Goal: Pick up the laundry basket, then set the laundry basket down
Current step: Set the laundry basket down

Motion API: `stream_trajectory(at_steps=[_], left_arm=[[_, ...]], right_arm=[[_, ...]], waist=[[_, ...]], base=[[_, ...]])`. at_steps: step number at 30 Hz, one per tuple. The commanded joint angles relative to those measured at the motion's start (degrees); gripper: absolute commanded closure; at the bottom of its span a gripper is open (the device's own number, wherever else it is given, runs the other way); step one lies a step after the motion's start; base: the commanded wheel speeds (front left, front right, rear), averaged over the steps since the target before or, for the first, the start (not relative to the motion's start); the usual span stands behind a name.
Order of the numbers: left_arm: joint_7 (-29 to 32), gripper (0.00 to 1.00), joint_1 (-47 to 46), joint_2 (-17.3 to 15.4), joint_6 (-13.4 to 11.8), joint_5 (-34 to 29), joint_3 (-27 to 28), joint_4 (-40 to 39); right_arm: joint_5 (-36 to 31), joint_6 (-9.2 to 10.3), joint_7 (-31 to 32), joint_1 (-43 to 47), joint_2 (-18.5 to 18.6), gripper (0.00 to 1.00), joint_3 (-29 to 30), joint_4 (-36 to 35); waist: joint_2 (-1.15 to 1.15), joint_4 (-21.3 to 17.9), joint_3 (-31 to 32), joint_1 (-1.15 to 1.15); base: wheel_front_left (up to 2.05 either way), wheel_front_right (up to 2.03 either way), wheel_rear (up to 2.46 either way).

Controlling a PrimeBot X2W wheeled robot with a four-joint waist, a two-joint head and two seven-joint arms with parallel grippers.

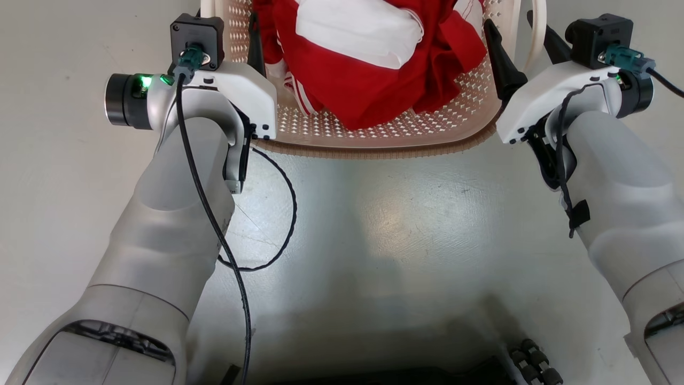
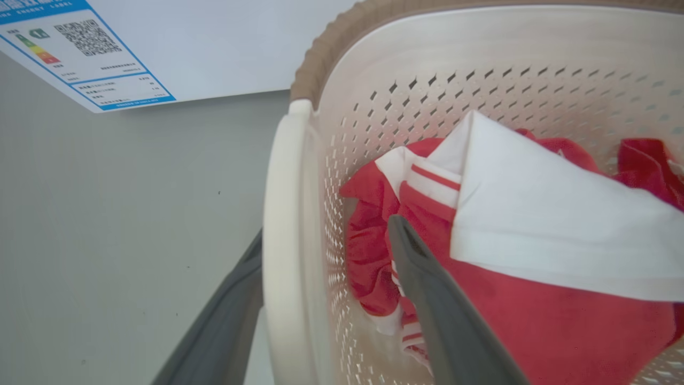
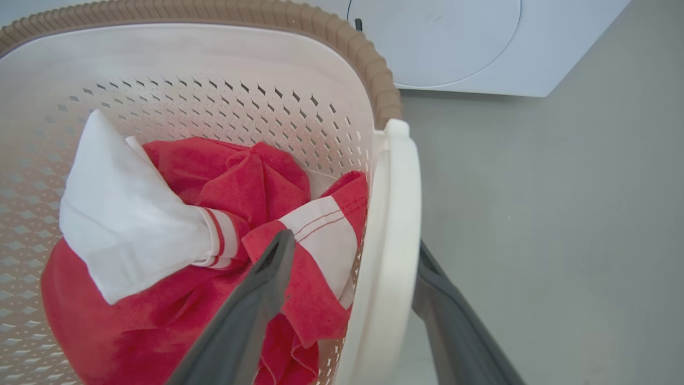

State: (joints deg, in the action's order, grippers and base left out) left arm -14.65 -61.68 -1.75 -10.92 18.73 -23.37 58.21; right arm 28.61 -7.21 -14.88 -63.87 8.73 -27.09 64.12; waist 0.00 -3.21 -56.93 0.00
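Grey floor [image 1: 374,224], white washer [image 3: 481,48] beyond the fingers. The laundry basket [image 1: 374,151], light, stiff plastic holding soft clothes [image 1: 374,80], rests between the left gripper [image 2: 326,235] and right gripper [image 3: 355,243]. Each straddles a loop handle, one finger inside, one outside; both are open, not clamping.

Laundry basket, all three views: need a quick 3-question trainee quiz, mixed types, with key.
1. True or false: the laundry basket is empty.
2. Pick one. The left tool has its fingers: A) both inside the basket; B) one inside and one outside, with the white handle between them; C) both outside the basket.
3. Fill in: the basket's woven-look rim is ___ in colour.

Key
1. False: red and white clothes lie in it.
2. B.
3. Brown.
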Motion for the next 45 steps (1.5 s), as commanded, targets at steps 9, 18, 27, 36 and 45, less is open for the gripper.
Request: stream_trajectory(at_steps=[9,18,27,36,45], left_arm=[[-0.35,0.0,4.05,-1.13,-1.21,1.93,0.94,-2.22],[-0.35,0.0,8.74,-1.13,-1.3,2.86,1.47,-6.77],[-0.35,0.0,16.37,-1.13,-0.3,4.03,2.24,-11.78],[-0.35,0.0,25.77,-1.13,1.73,3.48,4.25,-16.07],[-0.35,0.0,36.81,-1.13,4.63,0.22,7.95,-21.0]], right_arm=[[-2.54,-0.28,-0.12,4.86,-0.37,0.0,2.5,-2.7],[-5.76,-0.28,-0.12,9.21,-0.27,0.0,6.43,-6.06],[-9.52,-0.28,-0.12,16.57,-0.42,0.0,10.69,-9.16],[-12.22,-0.28,-0.12,24.58,-0.59,0.0,14.33,-12.76],[-15.33,-0.28,-0.12,36.53,-0.58,0.0,20.69,-22.68]], waist=[[0.0,0.56,3.45,0.0],[0.0,1.51,10.68,0.0],[0.0,2.34,22.36,0.0],[0.0,2.91,34.06,0.0],[0.0,3.75,45.61,0.0]], base=[[0.0,0.0,0.0],[0.0,0.0,0.0],[0.0,0.0,0.0],[0.0,0.0,0.0],[0.0,0.0,0.0]])
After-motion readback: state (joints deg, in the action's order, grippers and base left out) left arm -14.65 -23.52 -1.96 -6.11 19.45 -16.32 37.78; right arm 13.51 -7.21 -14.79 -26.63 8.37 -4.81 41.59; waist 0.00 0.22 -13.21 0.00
